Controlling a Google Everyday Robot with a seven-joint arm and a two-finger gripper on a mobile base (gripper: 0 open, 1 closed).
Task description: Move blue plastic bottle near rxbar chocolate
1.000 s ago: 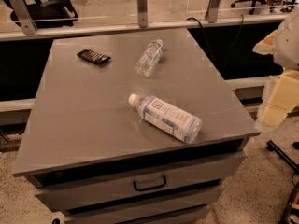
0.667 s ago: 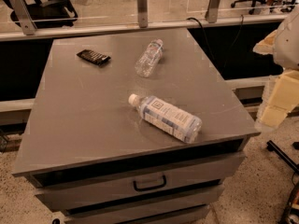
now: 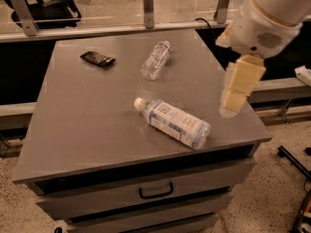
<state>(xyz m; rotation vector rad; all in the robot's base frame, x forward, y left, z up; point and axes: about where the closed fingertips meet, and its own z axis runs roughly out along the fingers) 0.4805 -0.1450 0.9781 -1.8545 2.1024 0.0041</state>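
Grey matte cabinet top (image 3: 73, 130) over drawers. The blue plastic bottle (image 3: 174, 122), a clear cylinder with a pale label, lies on its side at 5 o'clock, its white cap pointing to 10. The flat black rxbar chocolate (image 3: 97, 58) lies at 11, well apart. A smaller ribbed clear bottle (image 3: 155, 60) lies at 1. The cream, blocky gripper (image 3: 233, 98) hangs at 3, holding nothing; it is fully open.

table top (image 3: 73, 144) — blue plastic bottle (image 3: 175, 123) lay on its side, front centre; smaller bottle (image 3: 155, 59) behind it; rxbar chocolate (image 3: 97, 58) back left, well apart; gripper (image 3: 231, 106) hung over the right edge.
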